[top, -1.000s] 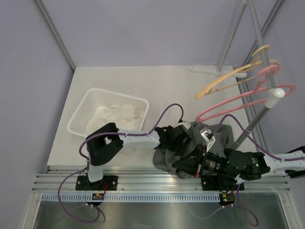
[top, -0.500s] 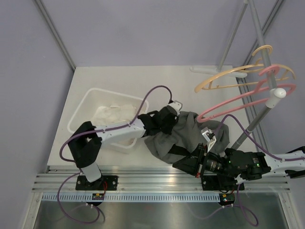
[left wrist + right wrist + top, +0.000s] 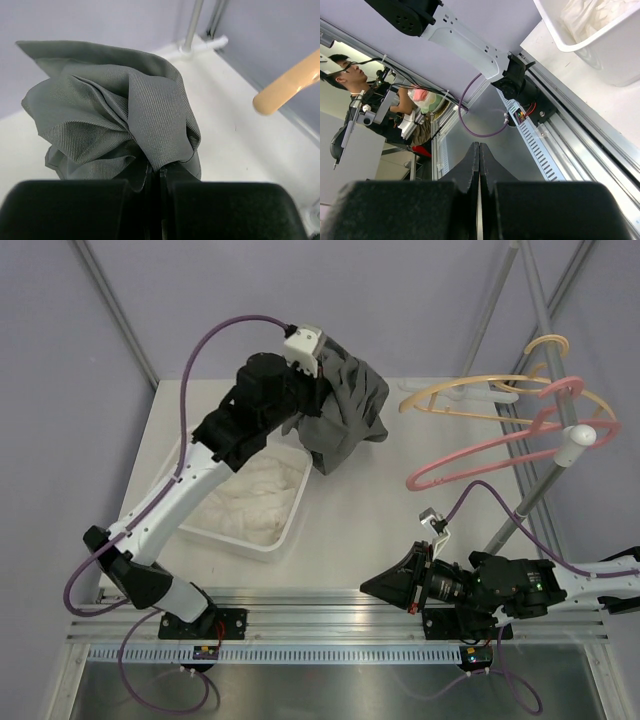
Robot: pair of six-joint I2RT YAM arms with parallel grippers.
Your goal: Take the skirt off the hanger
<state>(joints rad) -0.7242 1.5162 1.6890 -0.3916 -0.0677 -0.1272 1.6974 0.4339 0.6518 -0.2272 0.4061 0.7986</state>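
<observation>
The white tabletop [image 3: 380, 490] carries a white rectangular plastic bin [image 3: 291, 531] of pale cloth at its left. The crumpled grey woven skirt [image 3: 345, 410] hangs in the air over the bin's far right corner, free of the pink plastic hanger [image 3: 411, 481] and the peach hanger [image 3: 287, 85] on the rack at the right. The left gripper [image 3: 159, 175] is clamped on the skirt's bunched edge. The right gripper [image 3: 479, 150] holds still in the air near the front rail, fingers pressed together on nothing.
</observation>
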